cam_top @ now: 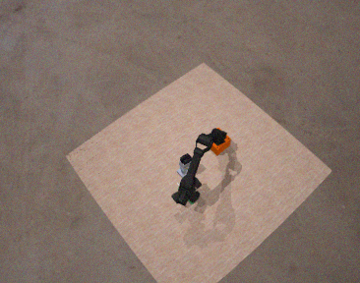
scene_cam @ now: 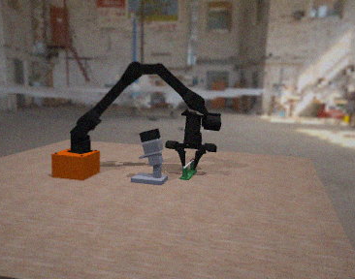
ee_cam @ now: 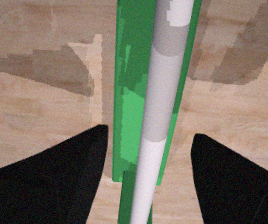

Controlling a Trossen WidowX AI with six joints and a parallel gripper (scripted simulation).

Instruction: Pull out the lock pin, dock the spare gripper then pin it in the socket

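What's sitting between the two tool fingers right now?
In the wrist view, a grey pin lying on its green holder runs between the fingers, untouched.

Orange base (scene_cam: 64, 167), grey mount (scene_cam: 153, 154), green cradle (ee_cam: 134, 63), pale grey pin (ee_cam: 159, 96)

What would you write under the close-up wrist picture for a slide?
Open jaws straddle a grey pin lying on its green holder on the wooden surface, nothing gripped.
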